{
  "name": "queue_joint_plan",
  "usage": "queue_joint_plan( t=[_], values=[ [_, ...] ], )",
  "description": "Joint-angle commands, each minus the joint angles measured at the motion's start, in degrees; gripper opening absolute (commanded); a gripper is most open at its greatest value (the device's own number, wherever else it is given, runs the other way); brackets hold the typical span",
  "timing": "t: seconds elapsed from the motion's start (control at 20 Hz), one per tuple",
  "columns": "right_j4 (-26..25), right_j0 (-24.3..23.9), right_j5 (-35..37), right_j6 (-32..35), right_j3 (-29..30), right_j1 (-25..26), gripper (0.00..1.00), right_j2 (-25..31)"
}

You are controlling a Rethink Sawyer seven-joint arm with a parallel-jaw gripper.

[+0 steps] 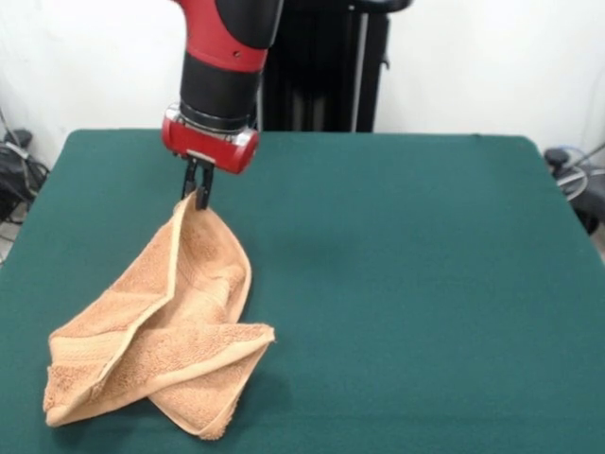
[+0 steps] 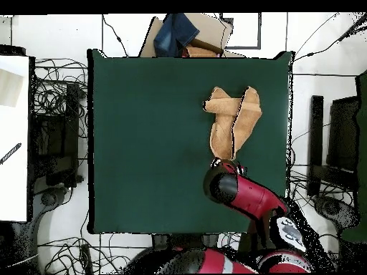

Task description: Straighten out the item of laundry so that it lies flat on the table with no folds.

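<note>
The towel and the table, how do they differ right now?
The towel is peach-orange and terry-textured; the table is plain dark green. The towel is small, folded, one corner lifted by the gripper; the table is far larger and flat. Both show cloth surfaces.
</note>
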Motion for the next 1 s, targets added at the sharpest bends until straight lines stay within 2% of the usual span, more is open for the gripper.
queue_joint_plan(
  t=[0.05,0.2,0.3,0.35,0.45,0.55,0.75,1.0],
  values=[
    [13.2,4.8,-2.2,22.6,-0.8,0.4,0.00,-4.3],
    [18.3,2.7,-16.1,30.0,3.0,0.3,0.00,-1.2],
    [23.3,3.4,-19.9,34.2,4.1,0.9,0.00,-0.8],
    [23.8,2.9,-22.1,35.6,4.6,1.0,0.00,0.3],
    [27.5,2.8,-19.9,37.3,5.7,0.8,0.00,1.9],
    [29.9,2.0,-20.7,40.5,6.9,0.9,0.00,4.0],
    [37.7,7.7,-23.8,41.3,7.0,3.6,0.00,0.1],
    [38.5,9.6,-27.5,44.2,7.1,4.9,0.00,0.3]
  ],
)
